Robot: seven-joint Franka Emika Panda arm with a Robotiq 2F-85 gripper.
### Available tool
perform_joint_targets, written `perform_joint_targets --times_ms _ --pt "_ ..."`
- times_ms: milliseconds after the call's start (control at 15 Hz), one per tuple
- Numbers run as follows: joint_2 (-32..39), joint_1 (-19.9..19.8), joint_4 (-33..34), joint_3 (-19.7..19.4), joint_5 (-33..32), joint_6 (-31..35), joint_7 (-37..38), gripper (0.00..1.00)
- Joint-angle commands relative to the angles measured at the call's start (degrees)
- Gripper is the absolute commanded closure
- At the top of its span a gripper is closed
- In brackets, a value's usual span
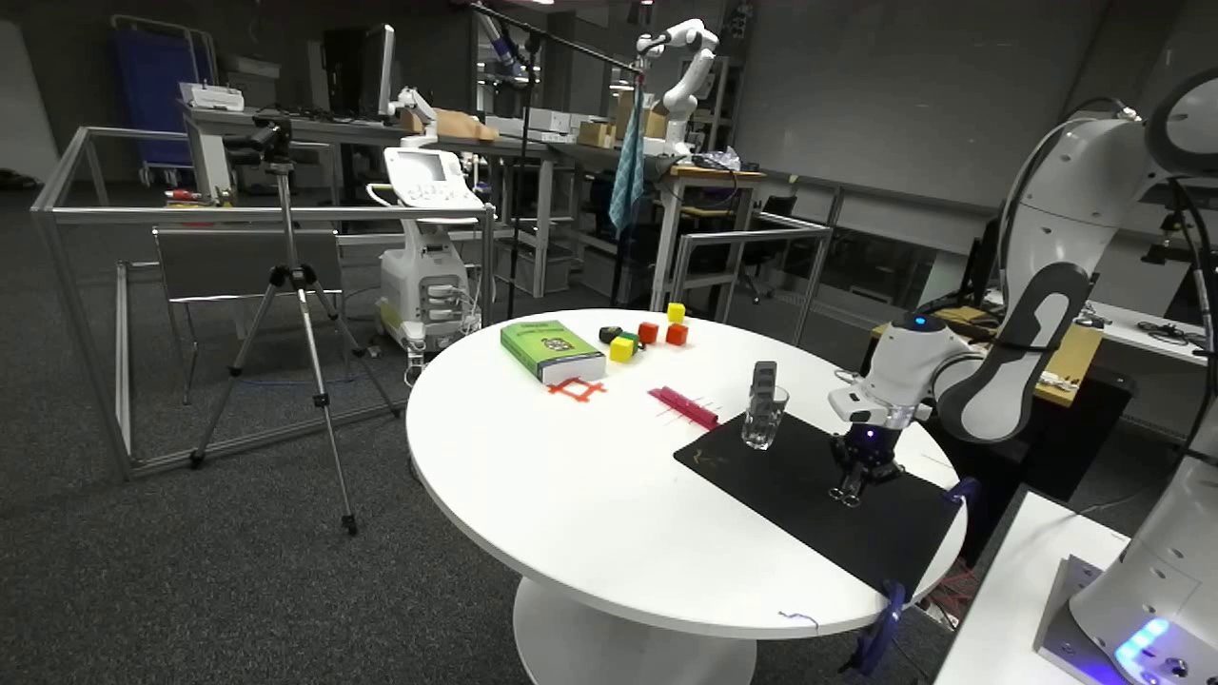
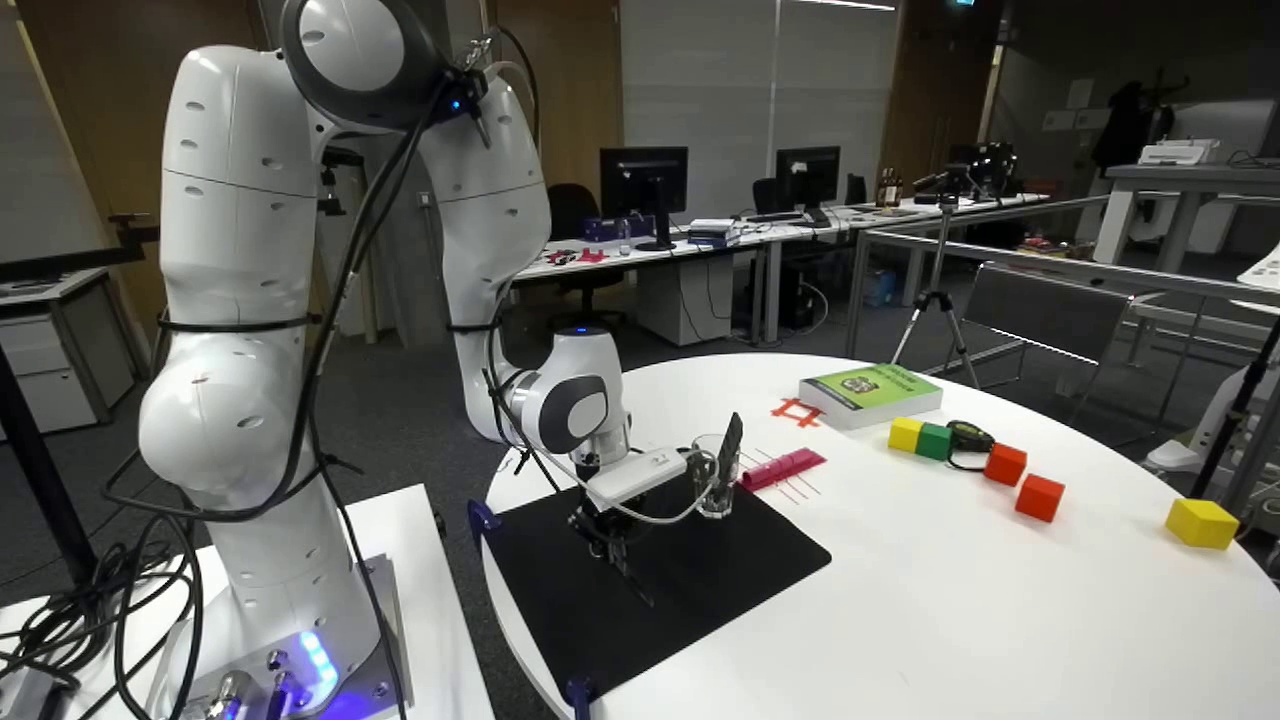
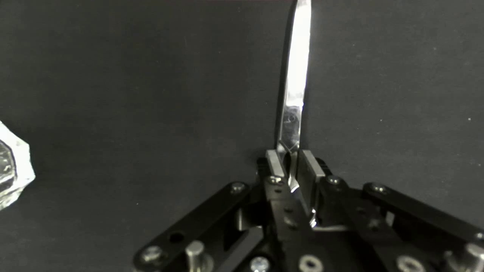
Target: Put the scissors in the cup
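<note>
The scissors (image 3: 297, 71) are silver metal. Their blades point away from my gripper over the black mat in the wrist view, and the handle rings (image 1: 843, 496) show below the gripper in an exterior view. My gripper (image 3: 293, 163) is shut on the scissors near the pivot, low over the mat; I cannot tell whether the scissors touch the mat. The cup (image 1: 760, 430) is a clear faceted glass, upright at the mat's far edge. It holds a dark grey flat object (image 1: 764, 379). The cup also shows (image 2: 714, 497) behind the wrist, and at the left edge of the wrist view (image 3: 23, 164).
A black mat (image 2: 700, 610) is clamped to the round white table (image 1: 571, 476). A magenta bar (image 1: 687, 407) lies beyond the cup. A green book (image 1: 547, 347), a red frame (image 1: 577, 389), a tape measure (image 2: 968, 436) and several red, yellow and green blocks (image 2: 1040, 497) lie farther off.
</note>
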Motion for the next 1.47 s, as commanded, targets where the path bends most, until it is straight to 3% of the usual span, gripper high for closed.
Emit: perform_joint_targets --times_ms 0,400,600,800,1200,1400 --pt "-3.9 -1.1 -2.0 0.7 1.1 -0.2 0.0 0.96" --pt "-12.4 -4.3 -4.5 4.7 4.1 -1.0 -0.3 0.96" --pt "-18.1 -2.8 -4.0 3.4 4.0 -3.6 1.7 0.96" --pt "-24.6 -3.0 -1.5 2.3 -4.7 -9.8 9.6 0.96" --pt "-32.6 -6.6 1.8 7.3 -22.7 -20.1 27.9 0.96" --pt "-33.1 -7.8 3.2 11.0 -35.1 -26.4 38.3 0.96"
